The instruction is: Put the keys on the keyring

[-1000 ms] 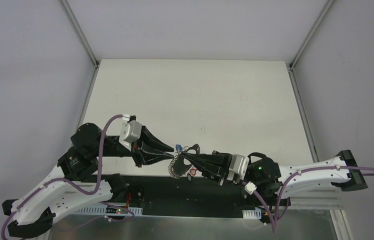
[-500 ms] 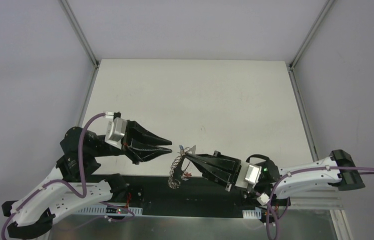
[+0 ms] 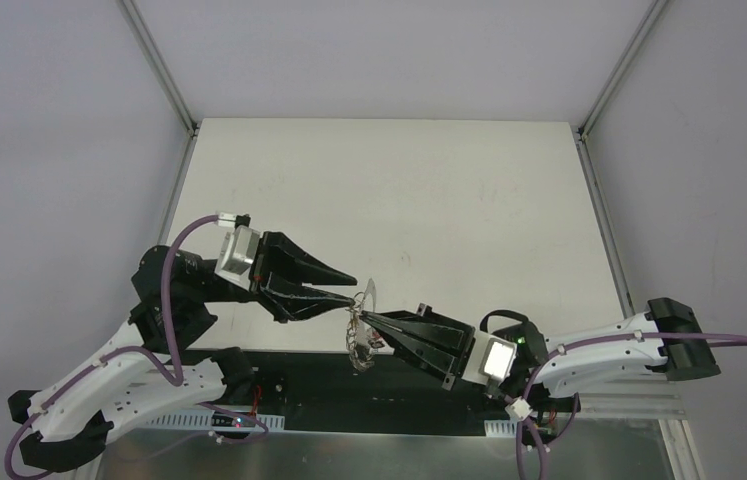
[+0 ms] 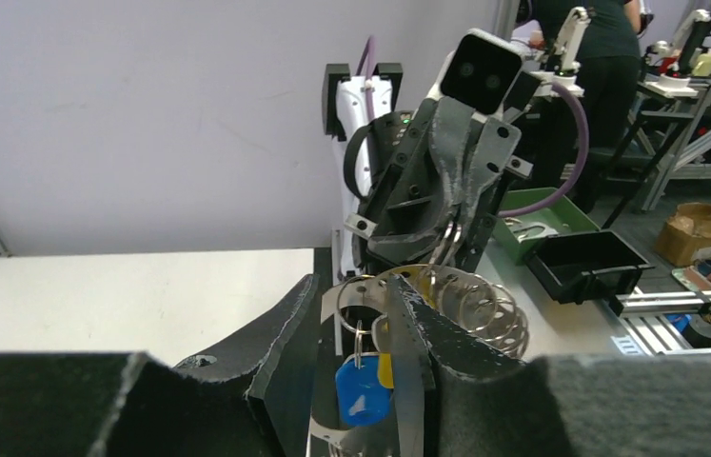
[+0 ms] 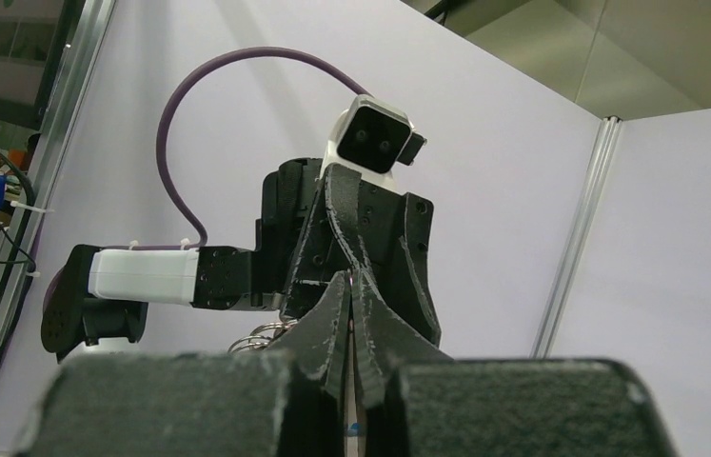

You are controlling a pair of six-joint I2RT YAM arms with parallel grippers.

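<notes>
The keyring [image 3: 369, 292], a thin silver loop, is held up above the table's near edge, and a cluster of small rings and keys [image 3: 357, 345] dangles below it. My right gripper [image 3: 362, 316] is shut on the loop from the right; in its wrist view the jaws [image 5: 351, 278] pinch a thin metal strip. My left gripper [image 3: 354, 289] reaches in from the left and is open. Its fingers straddle the loop [image 4: 363, 288], which lies against the right finger. A blue-headed key [image 4: 361, 390] and a yellow-headed one [image 4: 385, 369] hang between the fingers. More rings [image 4: 484, 305] fan out beside them.
The pale table [image 3: 399, 200] stretches away behind the grippers, bounded by metal frame posts and grey walls. A black strip [image 3: 299, 385] runs along the near edge under the keyring. In the left wrist view, a black tray [image 4: 580, 267] sits off the table.
The right gripper has turned a little and lifted the keyring slightly, and the cluster still hangs down. The left gripper rose a little by the loop, with its jaws wider.
</notes>
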